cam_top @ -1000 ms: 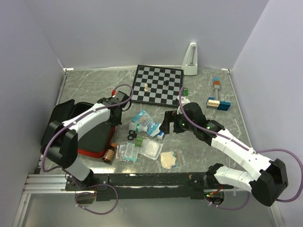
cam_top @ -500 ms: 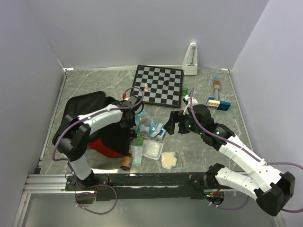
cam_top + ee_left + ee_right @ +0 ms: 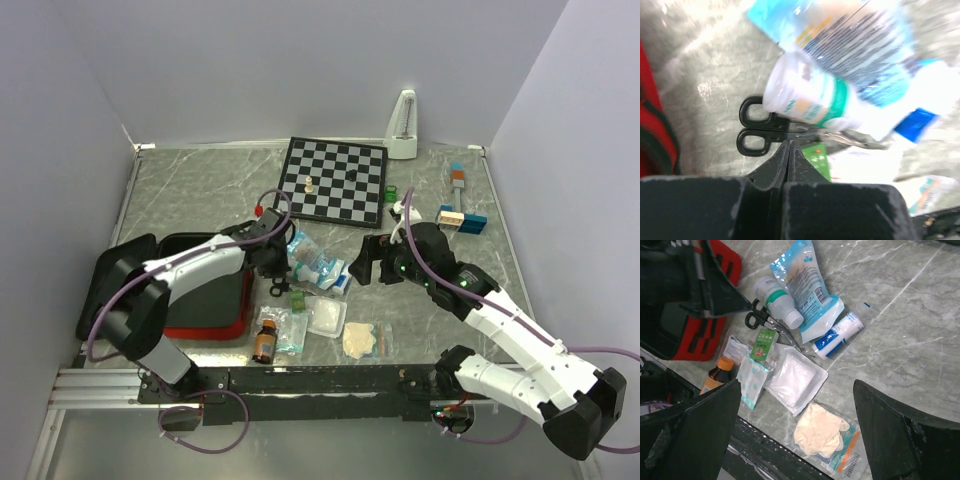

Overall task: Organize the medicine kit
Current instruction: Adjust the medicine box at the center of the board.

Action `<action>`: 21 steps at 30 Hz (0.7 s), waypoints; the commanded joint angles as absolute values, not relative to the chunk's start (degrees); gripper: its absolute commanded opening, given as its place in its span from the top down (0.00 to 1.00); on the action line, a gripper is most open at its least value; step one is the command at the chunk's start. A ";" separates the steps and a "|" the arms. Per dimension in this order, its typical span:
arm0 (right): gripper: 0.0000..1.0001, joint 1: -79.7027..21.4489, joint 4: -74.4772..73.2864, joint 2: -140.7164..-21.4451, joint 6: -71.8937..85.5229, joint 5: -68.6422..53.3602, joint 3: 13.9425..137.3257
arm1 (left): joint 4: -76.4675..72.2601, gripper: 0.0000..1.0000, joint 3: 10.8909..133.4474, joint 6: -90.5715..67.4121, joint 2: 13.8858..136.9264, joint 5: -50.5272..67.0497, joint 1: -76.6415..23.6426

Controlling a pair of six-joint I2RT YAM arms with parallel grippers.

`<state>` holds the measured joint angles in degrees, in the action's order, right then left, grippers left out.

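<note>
**Top view:** One kit [image 3: 210,298] lies open at the left near side of the bench [image 3: 200,190], a red rim round black lining, its flap spread to the left. The left gripper [image 3: 272,268] sits at the kit's right edge, beside a heap of supplies. The right gripper [image 3: 366,262] hangs to the right of the heap, fingers wide apart. Only here do you see one chessboard [image 3: 333,180] carrying one pawn [image 3: 309,185], one metronome [image 3: 403,127] and some coloured blocks [image 3: 460,215] at the far right.

**Left wrist:** The fingers are pressed together, tips just over one pair of scissors [image 3: 760,131]. Its black loops lie against one white bottle [image 3: 805,100]. One blue pouch [image 3: 865,50] beyond is blurred. A red strip of the kit shows at the left edge.

**Right wrist:** The spread fingers frame the whole heap. Added here are one brown bottle [image 3: 717,376], one green box [image 3: 763,344], one dotted packet [image 3: 751,382], one gauze pack [image 3: 795,380], one glove packet [image 3: 822,432] and one blue-and-white roll [image 3: 839,334]. The kit's corner is at upper left.
</note>
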<state>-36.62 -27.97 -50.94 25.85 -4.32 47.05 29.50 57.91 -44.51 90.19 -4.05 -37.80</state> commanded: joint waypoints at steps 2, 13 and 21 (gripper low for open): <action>0.00 -36.74 -26.28 -51.07 25.23 -5.45 48.69 | 28.56 0.99 57.57 -44.65 85.35 -4.48 -36.30; 0.00 -36.74 -26.54 -50.89 24.70 -5.10 48.16 | 38.30 0.27 58.54 -42.19 76.03 -17.30 -35.51; 0.00 -36.74 -25.75 -51.94 24.70 -5.71 47.28 | 41.57 0.30 50.63 -43.42 72.68 -22.15 -33.22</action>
<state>-36.62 -27.66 -51.33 25.41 -5.43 46.89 38.39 53.63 -42.94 73.52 -18.17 -34.15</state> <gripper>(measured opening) 0.996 0.723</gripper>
